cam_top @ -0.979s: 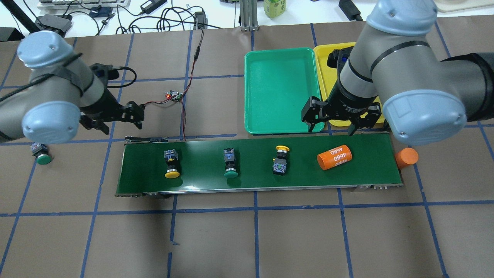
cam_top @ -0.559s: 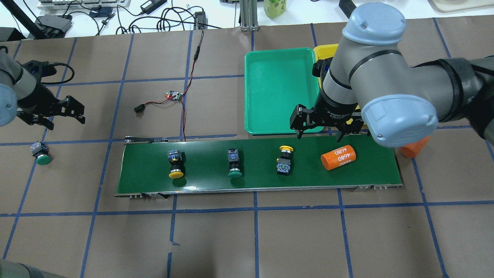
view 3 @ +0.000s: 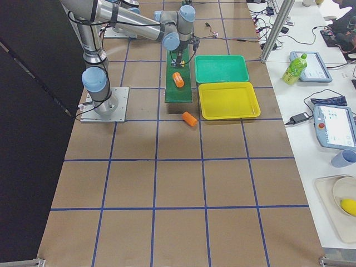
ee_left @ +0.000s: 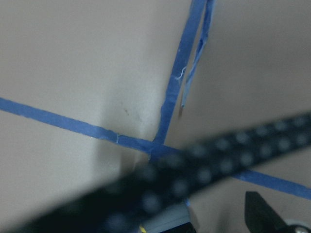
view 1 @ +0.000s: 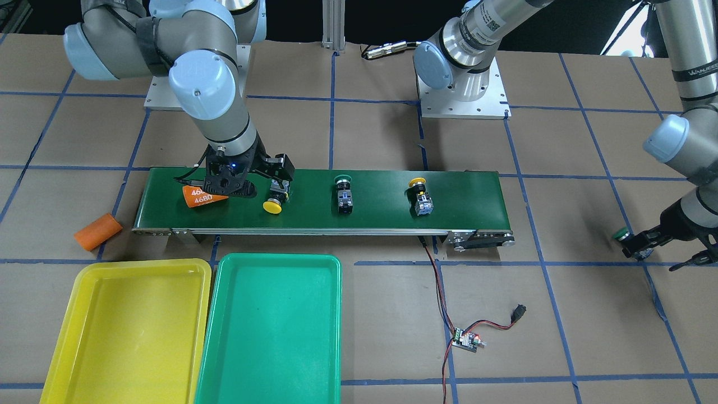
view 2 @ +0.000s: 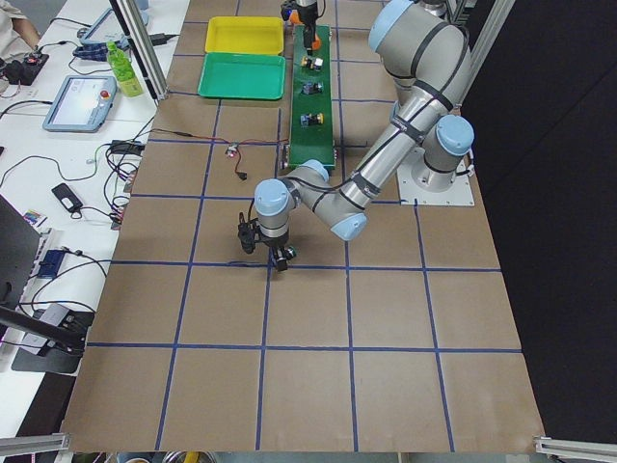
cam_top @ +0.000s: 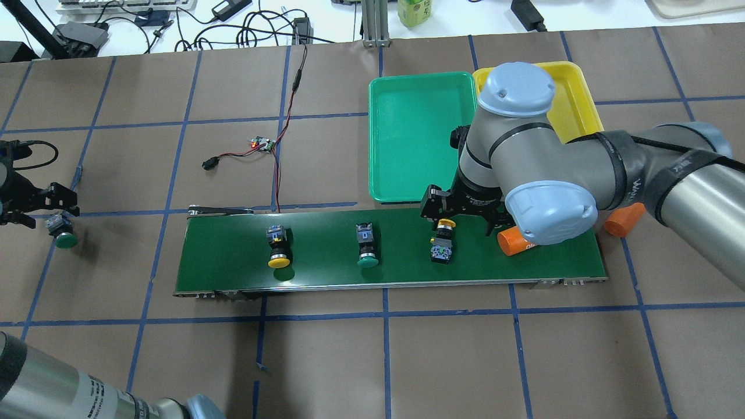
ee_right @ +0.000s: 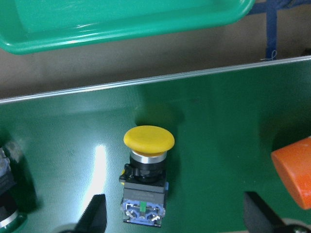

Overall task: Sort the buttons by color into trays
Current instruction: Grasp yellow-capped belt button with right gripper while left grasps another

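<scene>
Right pincer hangs released above a yellow button lying on the conveyor belt, seen closely only through its wrist camera. Across the bench, the front view shows the left pincer spread wide beside a green button.

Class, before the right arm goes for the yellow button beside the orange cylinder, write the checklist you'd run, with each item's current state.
1. Right gripper jaws open: ok, apart in the wrist view.
2. Yellow button between the jaws: ok, though nearer one side.
3. Orange cylinder clear of the jaws: cannot tell; it lies close to one.
4. Yellow tray free to receive: ok, nothing in it.
5. Left gripper clear of the conveyor belt: ok, out by the off-belt green button.
</scene>
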